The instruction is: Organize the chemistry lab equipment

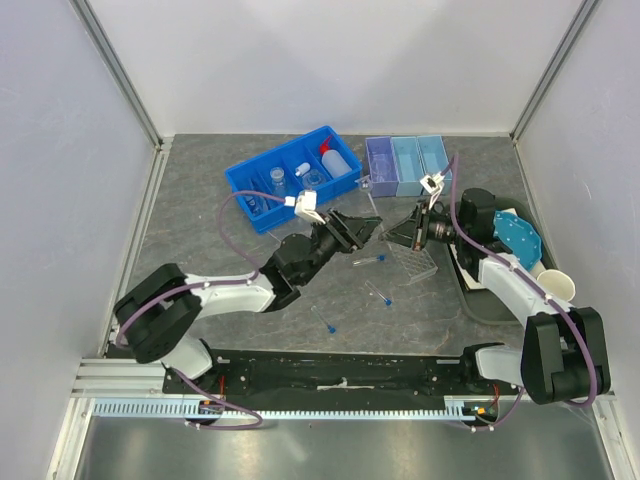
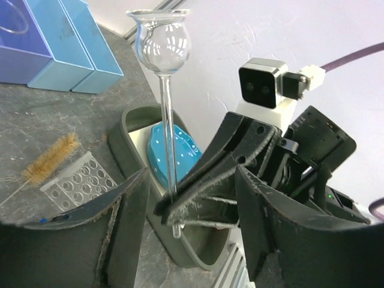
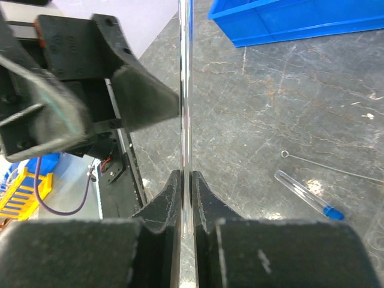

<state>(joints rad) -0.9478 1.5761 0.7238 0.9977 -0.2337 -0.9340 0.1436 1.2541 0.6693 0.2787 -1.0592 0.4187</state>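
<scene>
A clear glass funnel tube with a round bulb [image 2: 162, 42] and a long thin stem [image 3: 185, 90] is held at a slant above the table's middle [image 1: 369, 195]. My right gripper [image 3: 185, 180] is shut on the lower end of the stem, which pokes out just below its fingers [image 2: 171, 207]. My left gripper [image 2: 192, 222] is open, its two fingers standing apart on either side of the stem and of the right gripper's tips without touching the glass. In the top view the two grippers, left [image 1: 362, 232] and right [image 1: 397, 232], meet nose to nose.
A blue bin [image 1: 262, 172] at the back holds small flasks and the red-capped squeeze bottle [image 1: 335, 160]. Purple and light-blue boxes [image 1: 405, 165] stand beside it. The clear tube rack [image 1: 415, 262], a tan brush [image 2: 51, 159] and blue-capped test tubes [image 1: 378, 293] lie below. A dark tray [image 2: 129, 150] holds the teal plate [image 1: 518, 238].
</scene>
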